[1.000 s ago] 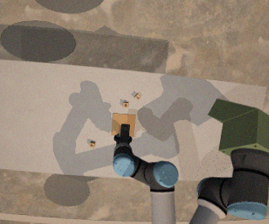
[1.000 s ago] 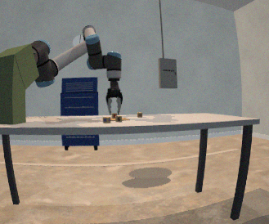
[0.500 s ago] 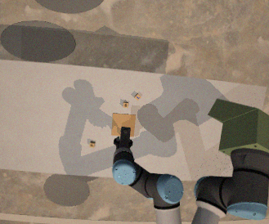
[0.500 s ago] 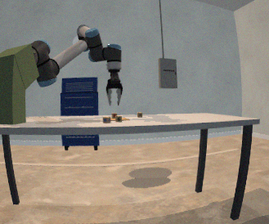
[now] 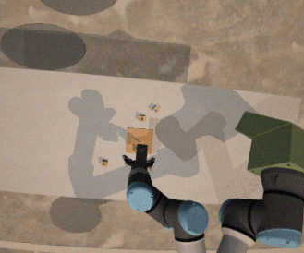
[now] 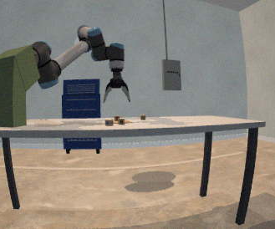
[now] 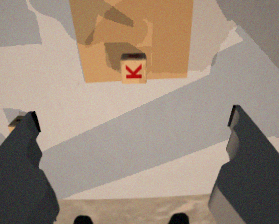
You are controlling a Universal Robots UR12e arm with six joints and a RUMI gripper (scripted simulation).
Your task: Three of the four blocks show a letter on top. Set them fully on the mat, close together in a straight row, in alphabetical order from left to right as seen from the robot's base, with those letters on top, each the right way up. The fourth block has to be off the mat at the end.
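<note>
Much is cut off or too small to read: in the top view the K block is hidden beneath the gripper (image 5: 139,160), and the letters on the three blocks off the mat cannot be made out. In the wrist view the K block (image 7: 133,69) is seen resting on the near edge of the orange mat (image 7: 160,35), its red letter on top, while a further block (image 7: 15,121) is mostly hidden behind one of the fingers. The fingers are spread fully apart and nothing is held between them; in the exterior view the gripper (image 6: 117,90) is seen raised well above the counter (image 6: 185,123). Of the other blocks, one (image 5: 104,161) lies on the counter beside the mat (image 5: 146,136), and two (image 5: 141,117) (image 5: 154,108) lie beyond the mat's far edge, near each other but apart. The counter is pale and crossed by broad grey shadows of the arm. The arm is mounted on a green pedestal (image 6: 6,92). A blue cabinet (image 6: 81,100) stands behind the counter, a grey box (image 6: 171,74) hangs from above, and the floor is mottled tan.
</note>
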